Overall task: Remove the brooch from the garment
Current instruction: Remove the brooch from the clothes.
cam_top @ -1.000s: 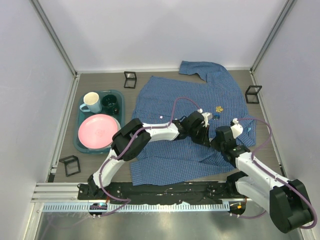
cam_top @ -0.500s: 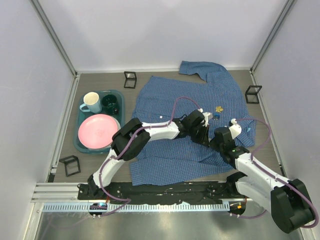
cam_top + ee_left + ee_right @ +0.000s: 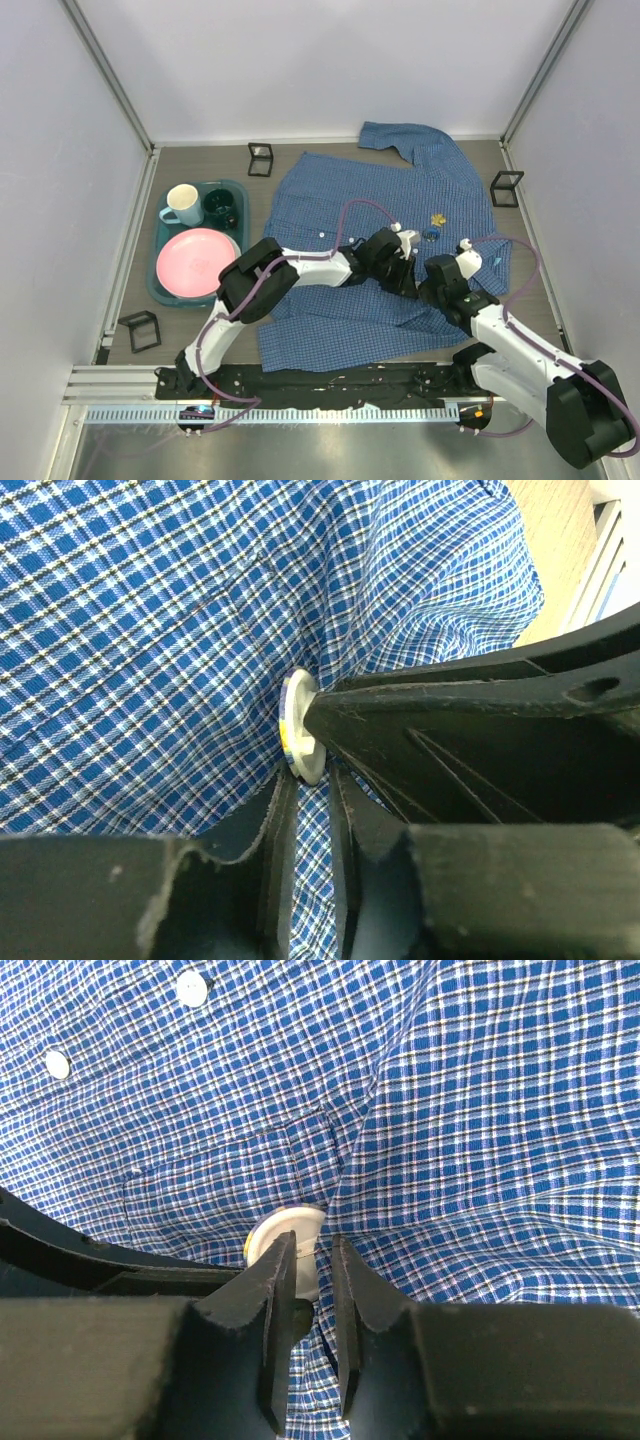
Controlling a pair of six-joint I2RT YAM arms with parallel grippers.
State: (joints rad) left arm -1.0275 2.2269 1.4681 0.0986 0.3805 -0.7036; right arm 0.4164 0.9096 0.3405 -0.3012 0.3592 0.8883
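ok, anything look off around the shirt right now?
Yes: the garment is puckered into tight folds around the round white brooch, where the left gripper and right gripper crowd in, so the cloth looks pulled, not flat. A small gold piece and a blue piece sit on the cloth nearby; can't tell if they're pinned.

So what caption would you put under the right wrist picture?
Right gripper poised at a round pale brooch on the blue checked shirt.

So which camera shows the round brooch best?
The right wrist view: the brooch shows its round white face, though the right gripper covers its lower part. The left wrist view shows it edge-on. From the top view the arms hide it.
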